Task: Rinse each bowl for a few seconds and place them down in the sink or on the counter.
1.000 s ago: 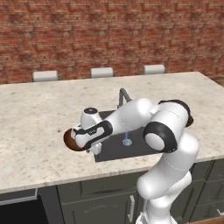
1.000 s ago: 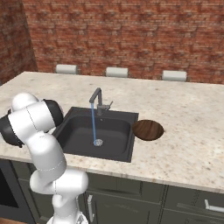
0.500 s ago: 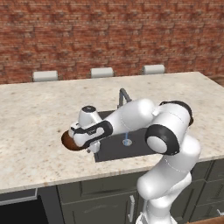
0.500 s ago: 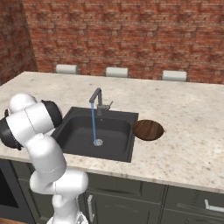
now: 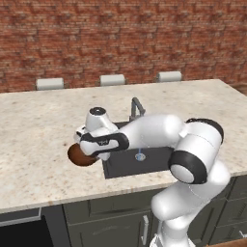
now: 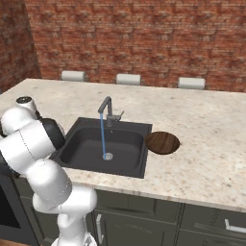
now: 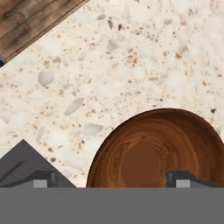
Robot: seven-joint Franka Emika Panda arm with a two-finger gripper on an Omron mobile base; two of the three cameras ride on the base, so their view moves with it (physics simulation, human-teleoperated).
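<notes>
Hovering over left bowl (image 7: 159, 148), jaws (image 7: 111, 179) apart.

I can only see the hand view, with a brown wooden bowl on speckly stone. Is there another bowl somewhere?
Observer: Yes. A second round dark reddish-brown wooden bowl sits on the beige speckled stone counter, on the far side of the square black sink from your bowl.
Operator: Is the water on?
Observer: Yes, a thin blue stream runs from the grey angular faucet down to the round silver drain.
Operator: Where is my bowl?
Observer: Your bowl sits on the counter just beside the sink, under the robot's hand.
</notes>
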